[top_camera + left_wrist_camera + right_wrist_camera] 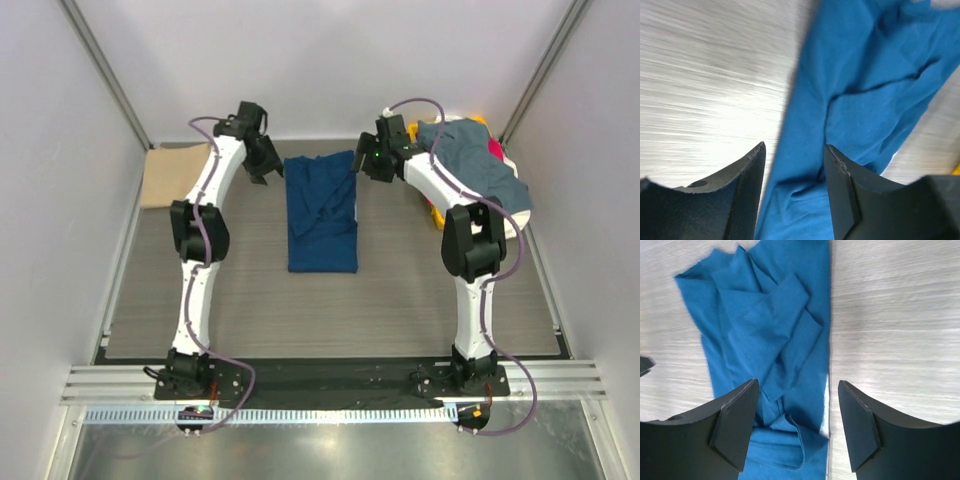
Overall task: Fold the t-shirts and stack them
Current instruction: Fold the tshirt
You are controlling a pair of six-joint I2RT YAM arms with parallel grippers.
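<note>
The blue t-shirt (322, 212) lay folded lengthwise at the worktop (250, 300) centre. The left claw (795, 146) and right claw (798, 383) flanked its far end, fingers apart, gripping nothing.

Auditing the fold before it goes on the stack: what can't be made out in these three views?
Pile of tees, top view: the slate-blue one and the right arm cover those beneath; how many is unclear.
Tan tee, top view: right edge behind the left arm.
Blue tee, left wrist view: blurred, cut off by the frame edges.
Blue tee, right wrist view: near end cut off by the bottom frame edge.
</note>
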